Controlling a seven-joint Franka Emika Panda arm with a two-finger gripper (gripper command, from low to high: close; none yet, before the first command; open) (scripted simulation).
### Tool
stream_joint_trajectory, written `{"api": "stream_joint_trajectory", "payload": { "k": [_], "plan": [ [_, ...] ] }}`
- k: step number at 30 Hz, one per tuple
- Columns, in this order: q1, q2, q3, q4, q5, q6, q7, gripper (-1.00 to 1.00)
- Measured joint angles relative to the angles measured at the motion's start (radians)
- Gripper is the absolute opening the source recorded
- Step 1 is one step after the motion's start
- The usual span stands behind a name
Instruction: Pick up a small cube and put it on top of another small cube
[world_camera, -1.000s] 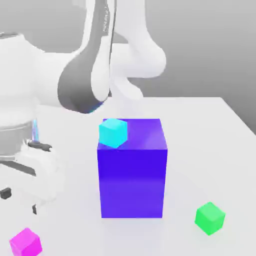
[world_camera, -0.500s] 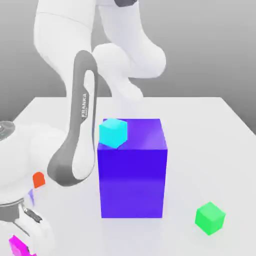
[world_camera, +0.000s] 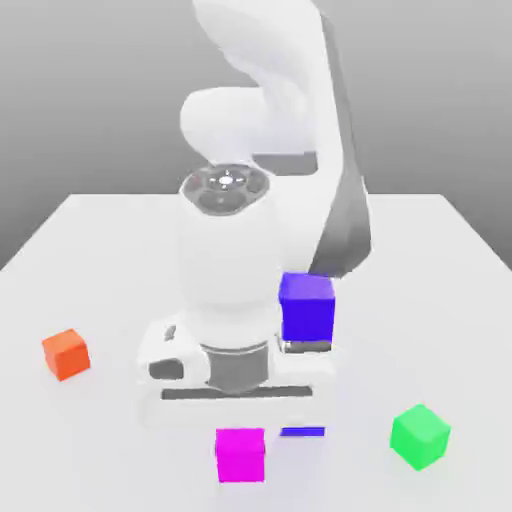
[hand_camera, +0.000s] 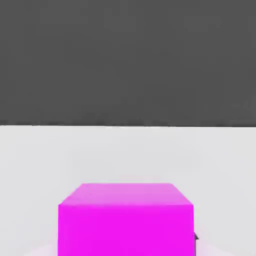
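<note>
The small magenta cube hangs at the tip of my gripper, low and near the front of the table in the exterior view. It is shut on the cube, which sits close up and centred in the hand view. My hand and wrist stand right behind the cube. On the table lie an orange-red cube at the exterior view's left and a green cube at its right.
A tall blue block stands behind my hand, which covers most of it, and a sliver of the block shows below the hand. The white table spreads around, with its far edge against a grey backdrop.
My hand has swung from the exterior view's left to its centre, in front of the blue block. The magenta cube has come along with it. The orange-red cube is now uncovered.
</note>
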Motion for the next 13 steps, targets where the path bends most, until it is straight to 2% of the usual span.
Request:
{"api": "stream_joint_trajectory", "payload": {
  "k": [6,9,10,13],
  "plan": [
    [0.154,-0.072,0.166,-0.092,-0.072,0.021,-0.131,-1.00],
    [0.192,0.017,0.151,-0.095,-0.136,0.111,-0.108,-1.00],
    [0.204,0.050,0.138,-0.094,-0.157,0.141,-0.094,1.00],
    [0.204,0.050,0.138,-0.094,-0.157,0.141,-0.094,1.00]
  ]
}}
